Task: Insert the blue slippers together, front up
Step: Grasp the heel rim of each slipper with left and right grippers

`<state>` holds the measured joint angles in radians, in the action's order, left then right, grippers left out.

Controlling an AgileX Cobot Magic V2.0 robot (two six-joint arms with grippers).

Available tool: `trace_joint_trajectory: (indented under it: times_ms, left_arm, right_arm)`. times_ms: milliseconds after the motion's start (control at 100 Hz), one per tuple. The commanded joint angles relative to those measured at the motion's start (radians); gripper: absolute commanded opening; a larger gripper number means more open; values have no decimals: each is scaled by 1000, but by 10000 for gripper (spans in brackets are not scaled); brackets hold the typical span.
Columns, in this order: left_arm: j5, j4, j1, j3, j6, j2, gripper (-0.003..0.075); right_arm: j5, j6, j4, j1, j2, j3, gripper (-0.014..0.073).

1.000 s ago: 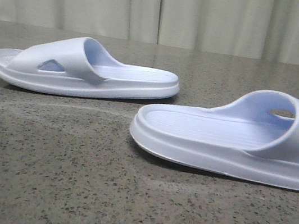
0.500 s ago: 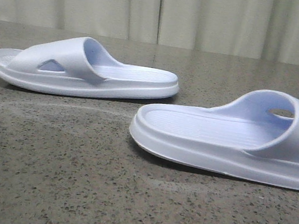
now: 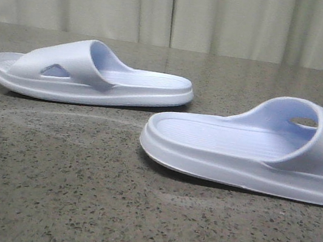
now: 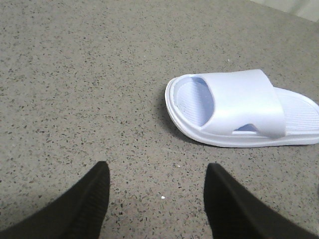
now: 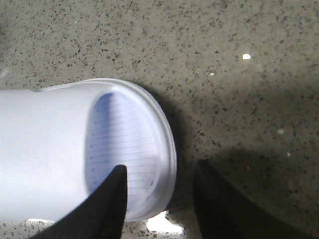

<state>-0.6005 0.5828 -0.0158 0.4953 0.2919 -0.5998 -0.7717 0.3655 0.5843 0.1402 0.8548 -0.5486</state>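
Note:
Two pale lavender-blue slippers lie sole-down on the speckled table. The left slipper [image 3: 89, 73] lies at the back left, and it also shows in the left wrist view [image 4: 239, 107]. The right slipper [image 3: 255, 148] lies nearer, at the right, cut off by the frame edge. No gripper shows in the front view. My left gripper [image 4: 157, 167] is open and empty over bare table, short of the left slipper. My right gripper [image 5: 162, 168] is open and straddles the toe-end rim of the right slipper [image 5: 50, 149]. One finger is over the ribbed footbed and the other is outside the rim.
The dark speckled stone table [image 3: 74, 205] runs across the whole front view. A pale curtain [image 3: 178, 13] hangs behind its far edge. A gap of bare table separates the two slippers.

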Motion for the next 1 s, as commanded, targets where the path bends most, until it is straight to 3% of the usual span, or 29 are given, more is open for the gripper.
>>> trace_joint_trajectory:
  times_ms: [0,310,680,770,900,990]
  left_arm:
    - [47,32,8,38,1,-8,373]
    - [43,32,8,38,1,-8,373]
    - [40,32,8,38,1,-8,373]
    - [36,32,8,38,1,-8,373]
    - [36,40,8,38,1,-13,373]
    - [42,41,8,38,1,-40,373]
  right_arm:
    - [22,28,39,6,12,-37,262]
    - [-2,120,116,30,97,-37,262]
    - [-145,341,333,125,201,-39,252]
    - [-149,348,339,129,202,-43,164]
    - [-151,348,339,129,202,-43,-106]
    - [-147,348,339,129,202,-43,-103]
